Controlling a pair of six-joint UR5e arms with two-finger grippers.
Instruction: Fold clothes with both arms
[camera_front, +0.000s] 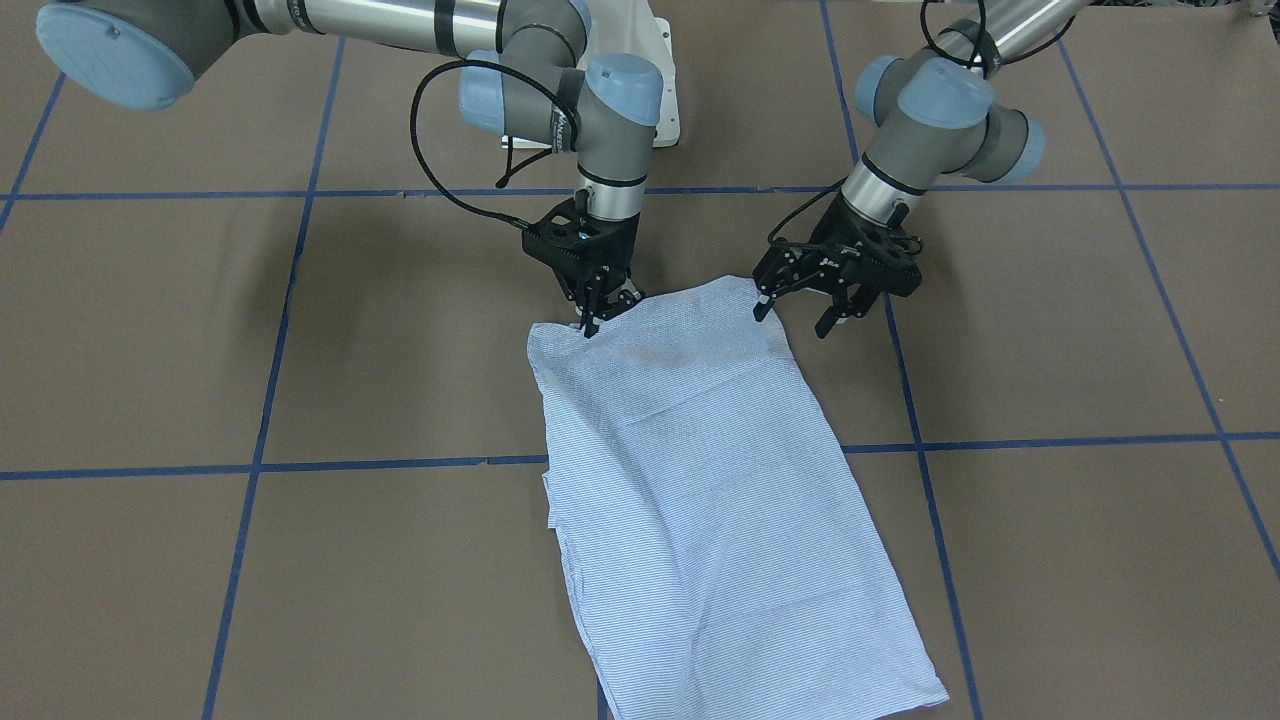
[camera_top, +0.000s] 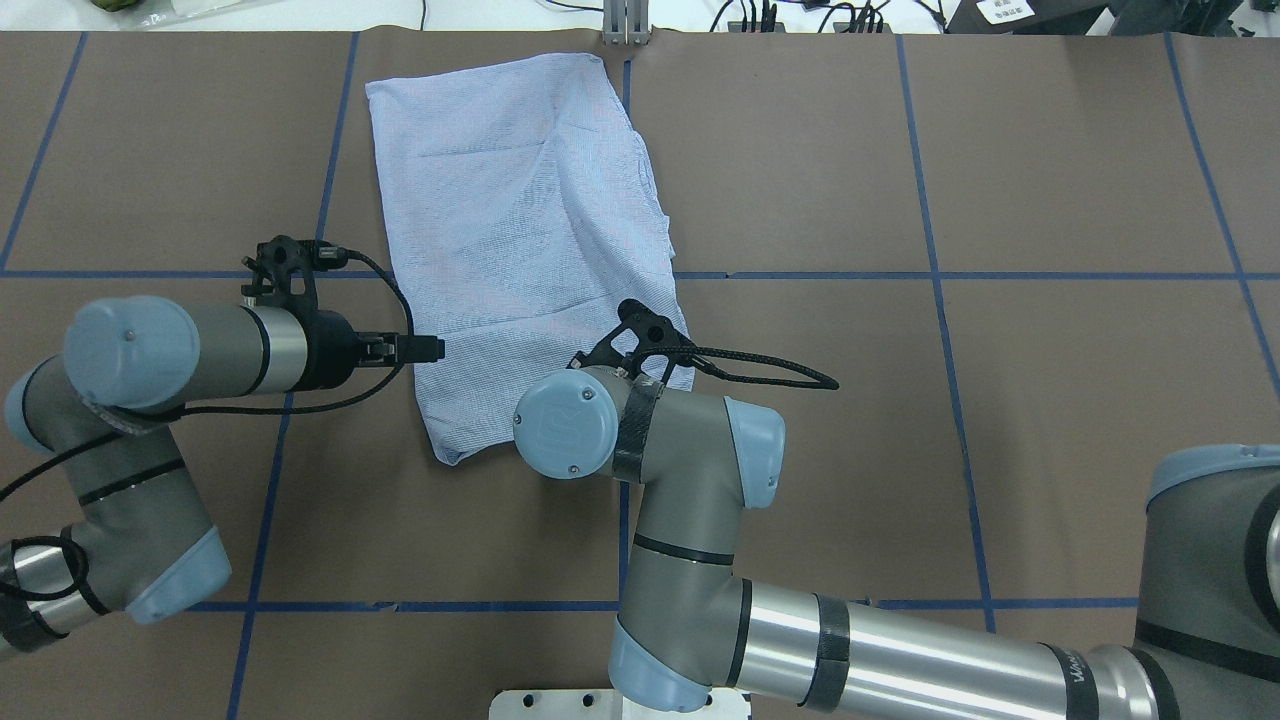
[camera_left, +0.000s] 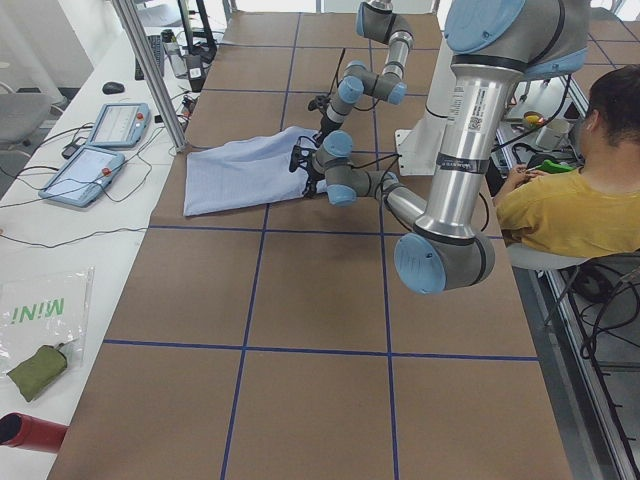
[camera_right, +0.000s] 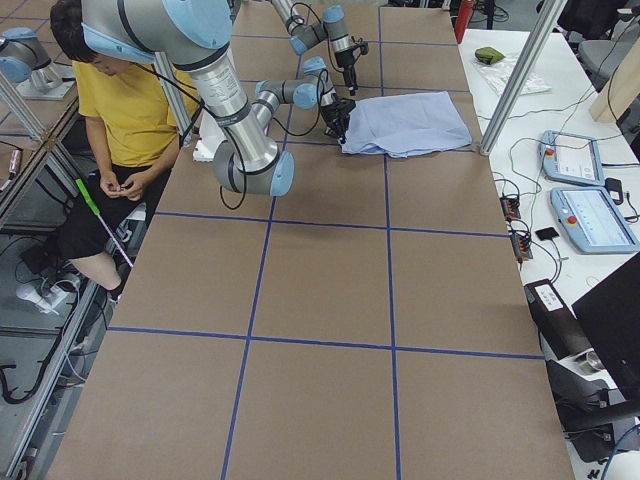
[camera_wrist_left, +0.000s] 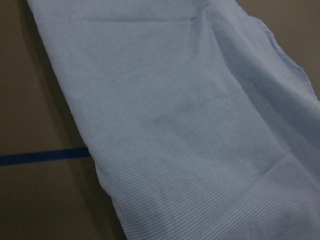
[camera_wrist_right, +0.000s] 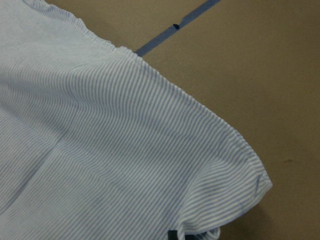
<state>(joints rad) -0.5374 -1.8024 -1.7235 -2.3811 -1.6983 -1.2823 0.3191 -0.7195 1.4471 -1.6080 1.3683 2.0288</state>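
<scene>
Shirt (camera_front: 700, 490): folded into long rectangle, flat on brown table (camera_front: 1050, 330), running from frame centre to bottom edge in front-facing view.

Right gripper (camera_front: 592, 318): left of centre in that view, fingers nearly together, tips at shirt's upper-left corner; wrist view shows that corner slightly raised. Pinch appears made, fabric between tips.

Left gripper (camera_front: 792, 318): right of centre, fingers spread wide, holding nothing, just beside shirt's upper-right corner.

Two silver-grey tubular arms, left arm (camera_front: 930, 110) and right arm (camera_front: 600, 110), light blue joint caps (screws visible), looping black cables, black skeletal jaws, white pedestal base (camera_front: 665, 80)
</scene>
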